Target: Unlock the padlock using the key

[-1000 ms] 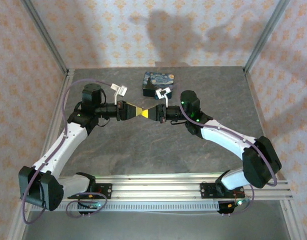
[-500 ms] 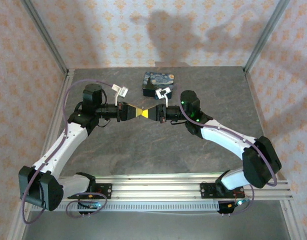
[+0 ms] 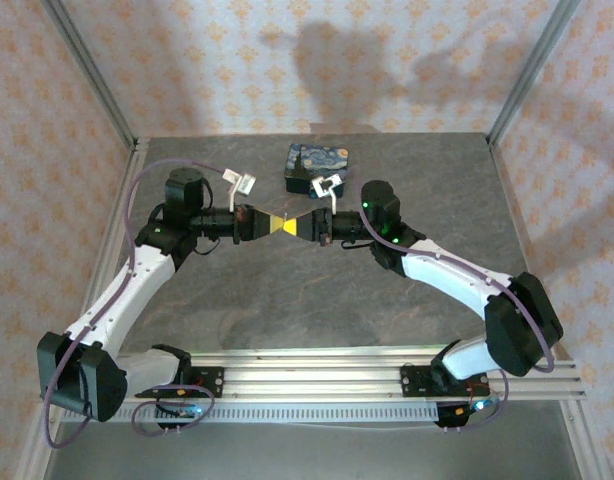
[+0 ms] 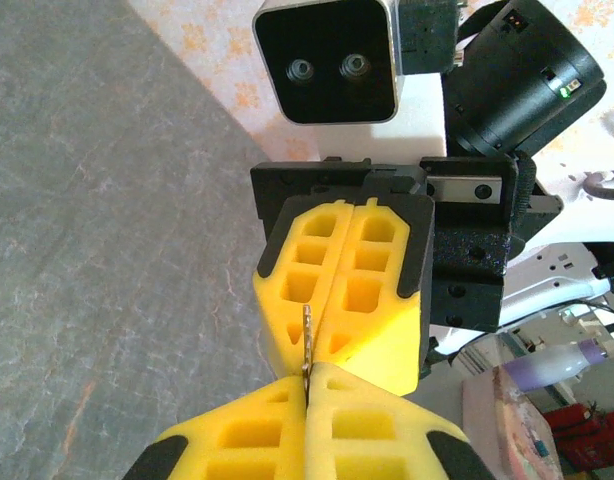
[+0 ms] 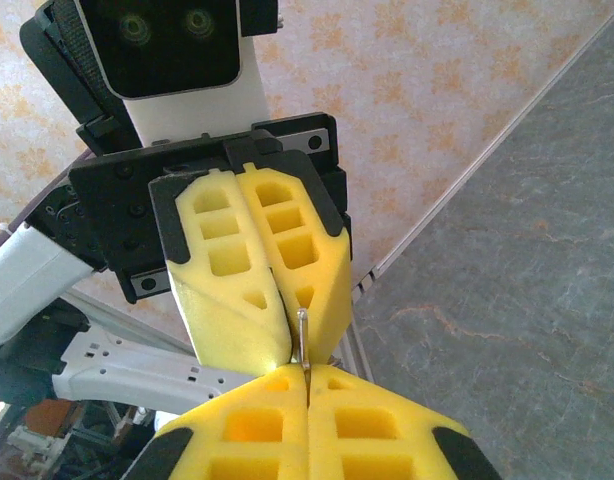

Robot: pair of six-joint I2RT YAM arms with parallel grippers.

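- Above the desk (image 3: 287, 300), left tool (image 3: 278, 223) and right tool (image 3: 292, 225) touch tips, both closed on thin metal piece (image 4: 307, 335).
- Box (image 3: 312, 160) just behind; near side free.
- Pose nearly unchanged.

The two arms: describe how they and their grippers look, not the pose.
The left arm and the right arm have white links, black joints and a looping lilac cable each. The right arm carries green lights. The left gripper and the right gripper have blocky yellow fingers with rectangular cut-outs, on black mounts. Each wrist bears a white camera box with a black two-lens face.
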